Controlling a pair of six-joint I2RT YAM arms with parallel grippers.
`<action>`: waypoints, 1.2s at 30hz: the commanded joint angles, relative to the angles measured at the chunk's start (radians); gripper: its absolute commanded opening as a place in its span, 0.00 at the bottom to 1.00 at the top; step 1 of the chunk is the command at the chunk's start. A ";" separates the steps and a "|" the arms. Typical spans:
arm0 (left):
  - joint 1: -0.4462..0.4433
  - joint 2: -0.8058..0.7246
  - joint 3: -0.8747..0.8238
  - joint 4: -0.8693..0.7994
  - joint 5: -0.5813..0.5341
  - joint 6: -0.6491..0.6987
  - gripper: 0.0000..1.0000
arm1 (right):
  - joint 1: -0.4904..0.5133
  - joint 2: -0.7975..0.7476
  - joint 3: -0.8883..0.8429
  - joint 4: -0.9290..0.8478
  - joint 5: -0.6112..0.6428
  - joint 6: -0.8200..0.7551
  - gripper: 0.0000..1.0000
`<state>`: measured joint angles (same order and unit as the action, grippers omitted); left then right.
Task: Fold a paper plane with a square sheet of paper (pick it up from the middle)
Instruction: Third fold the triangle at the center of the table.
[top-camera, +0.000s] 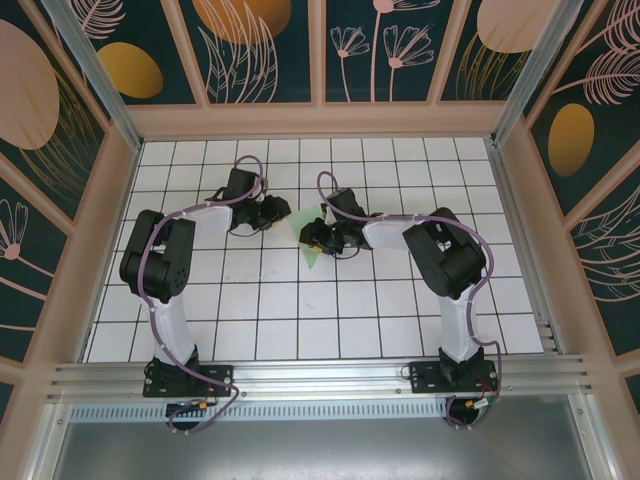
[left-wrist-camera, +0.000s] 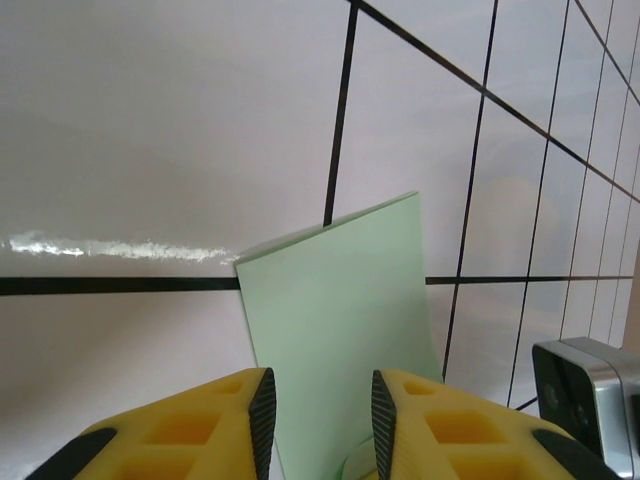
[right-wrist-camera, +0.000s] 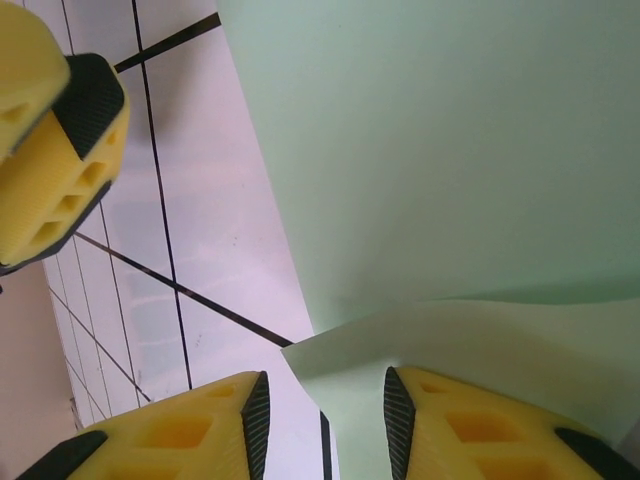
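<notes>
Fingers (left-wrist-camera: 262, 412) parted on both sides, the square sheet of paper (left-wrist-camera: 340, 310) loose in the gaps.
Left gripper (left-wrist-camera: 318, 415) and right gripper (right-wrist-camera: 322, 410) stand unclenched, gripping nothing; the paper lies partly folded on the table (top-camera: 400, 300) between them, one flap lifted. Thin, light and limp, it would likely skid on glossy tiles and crease easily; pinching along a folded edge looks safest.

The thin, pale mint-green sheet of paper (top-camera: 311, 243) is plain and unmarked, and partly folded rather than flat. It sits near the middle of the white gridded table (top-camera: 400, 310). The left wrist view shows a panel rising tilted off the tiles. The right wrist view shows a flap curling over a broad smooth face.
</notes>
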<state>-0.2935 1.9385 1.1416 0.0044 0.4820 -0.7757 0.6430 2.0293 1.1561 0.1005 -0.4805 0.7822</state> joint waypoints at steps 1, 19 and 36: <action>-0.003 -0.038 -0.023 0.030 0.046 -0.007 0.33 | -0.010 0.008 -0.044 -0.060 0.032 -0.032 0.37; -0.102 -0.043 -0.075 0.032 0.104 -0.001 0.03 | -0.016 0.036 -0.042 -0.123 0.047 -0.040 0.00; -0.136 -0.033 -0.104 -0.054 0.025 0.011 0.00 | -0.016 0.046 -0.035 -0.128 0.051 -0.025 0.00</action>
<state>-0.4232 1.9156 1.0492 -0.0235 0.5148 -0.7860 0.6308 2.0285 1.1336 0.0826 -0.4656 0.7601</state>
